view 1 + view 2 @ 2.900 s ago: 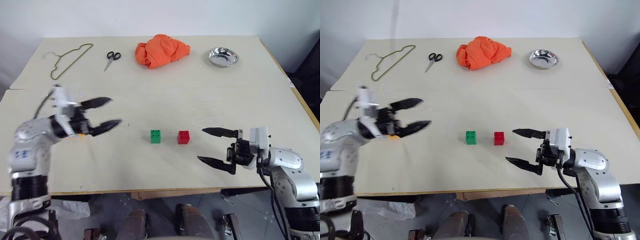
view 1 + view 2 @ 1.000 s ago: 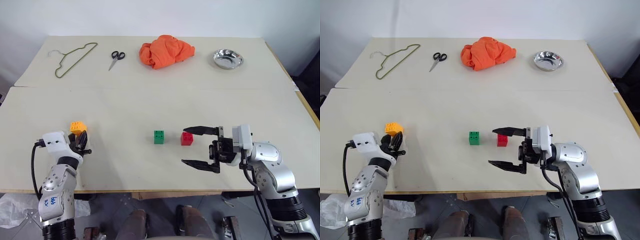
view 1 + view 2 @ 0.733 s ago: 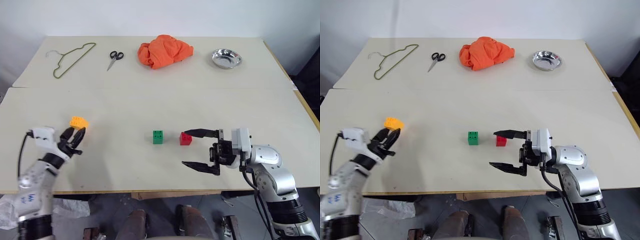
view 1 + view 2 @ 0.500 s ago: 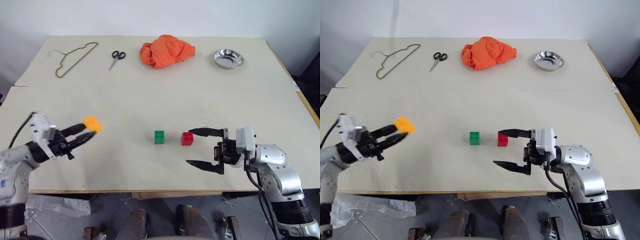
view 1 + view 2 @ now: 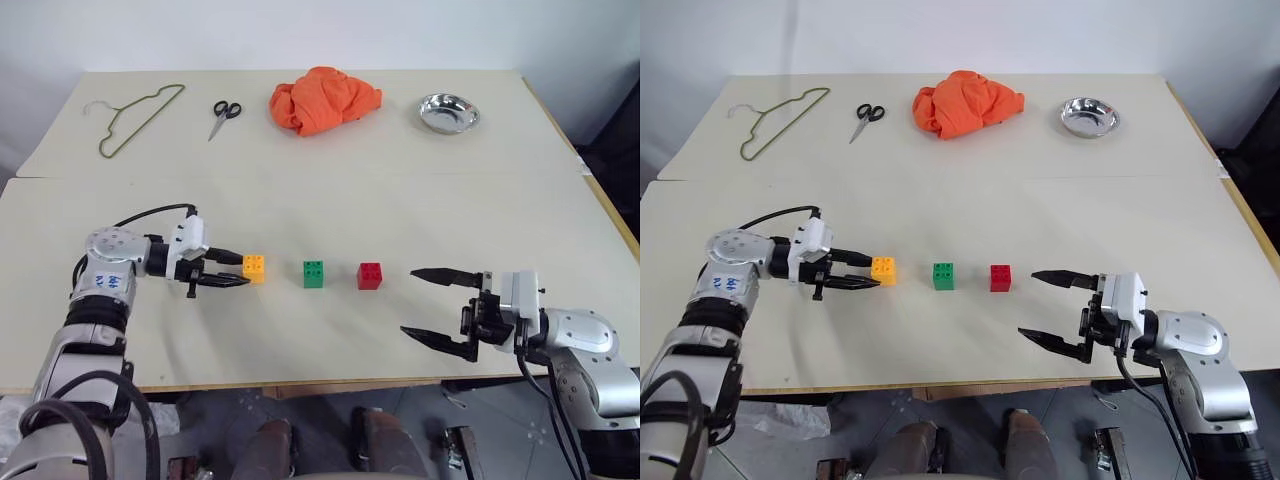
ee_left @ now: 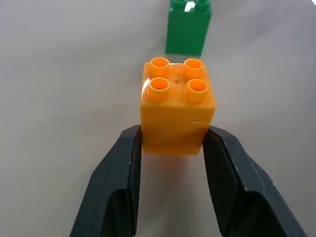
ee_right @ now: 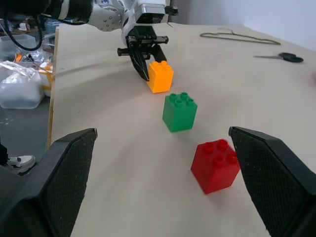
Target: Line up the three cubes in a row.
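Table [image 5: 330,200]: pale top; three studded cubes sit in a near-straight line at its front.
Right gripper [image 5: 436,303]: fingers spread wide, empty, beyond red cube [image 5: 369,275].
Left gripper [image 5: 236,271]: clamped on yellow-orange cube [image 5: 254,267], just left of green cube [image 5: 314,273].
Risk: opening unevenly could twist or drag the yellow-orange cube off line.

Table [image 5: 400,200]: cubes [image 5: 313,273], hanger [image 5: 135,118], scissors [image 5: 224,115], orange cloth [image 5: 324,98], steel bowl [image 5: 448,112].
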Robot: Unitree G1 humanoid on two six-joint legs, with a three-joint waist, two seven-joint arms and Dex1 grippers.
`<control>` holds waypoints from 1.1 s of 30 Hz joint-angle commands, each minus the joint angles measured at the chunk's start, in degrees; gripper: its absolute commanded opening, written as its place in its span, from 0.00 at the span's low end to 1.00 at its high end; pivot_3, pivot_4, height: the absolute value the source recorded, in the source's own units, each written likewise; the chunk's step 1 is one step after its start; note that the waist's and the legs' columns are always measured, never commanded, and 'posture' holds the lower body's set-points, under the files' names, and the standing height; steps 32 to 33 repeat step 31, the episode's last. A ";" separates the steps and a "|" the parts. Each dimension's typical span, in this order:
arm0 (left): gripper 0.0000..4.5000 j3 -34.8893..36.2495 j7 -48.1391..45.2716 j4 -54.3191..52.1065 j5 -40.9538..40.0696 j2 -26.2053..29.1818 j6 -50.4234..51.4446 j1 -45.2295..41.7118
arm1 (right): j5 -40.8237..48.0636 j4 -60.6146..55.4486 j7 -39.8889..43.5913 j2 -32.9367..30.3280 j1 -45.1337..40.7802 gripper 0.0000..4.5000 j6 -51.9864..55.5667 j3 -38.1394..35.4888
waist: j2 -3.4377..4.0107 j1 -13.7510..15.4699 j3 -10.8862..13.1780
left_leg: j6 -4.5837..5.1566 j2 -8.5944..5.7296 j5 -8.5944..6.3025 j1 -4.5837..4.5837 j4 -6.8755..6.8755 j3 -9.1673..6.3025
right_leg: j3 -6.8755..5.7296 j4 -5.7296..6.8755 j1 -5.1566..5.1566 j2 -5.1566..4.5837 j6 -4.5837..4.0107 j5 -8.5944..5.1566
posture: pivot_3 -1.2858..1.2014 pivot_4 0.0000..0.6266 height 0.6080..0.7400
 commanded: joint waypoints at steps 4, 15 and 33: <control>0.32 -0.33 -3.50 6.90 2.94 -0.78 -3.03 -3.86 | 0.93 -3.76 -1.77 -0.45 1.12 1.00 -0.04 -1.34 | 0.00 0.06 0.00 | 0.01 0.01 0.00 -0.01 0.17 -0.04 | -0.05 0.05 0.07 -0.03 0.05 0.03 | 0.52 0.24 1.00; 0.96 3.24 -5.95 2.68 -0.75 2.02 1.01 -2.52 | 0.45 0.00 -0.01 -0.38 -2.26 1.00 -0.80 0.10 | -0.01 -0.03 0.00 | 0.01 0.04 0.00 -0.07 0.36 -0.09 | -0.05 0.14 0.08 -0.17 0.08 0.05 | 0.52 0.24 1.00; 1.00 22.17 5.65 -35.99 -14.45 18.01 20.77 25.04 | -2.00 15.92 10.75 -3.34 -17.70 1.00 -4.79 1.43 | 0.11 0.12 0.06 | -0.03 0.01 -0.02 -0.48 0.62 -0.60 | 0.07 0.03 0.05 -0.44 0.05 0.03 | 0.52 0.24 1.00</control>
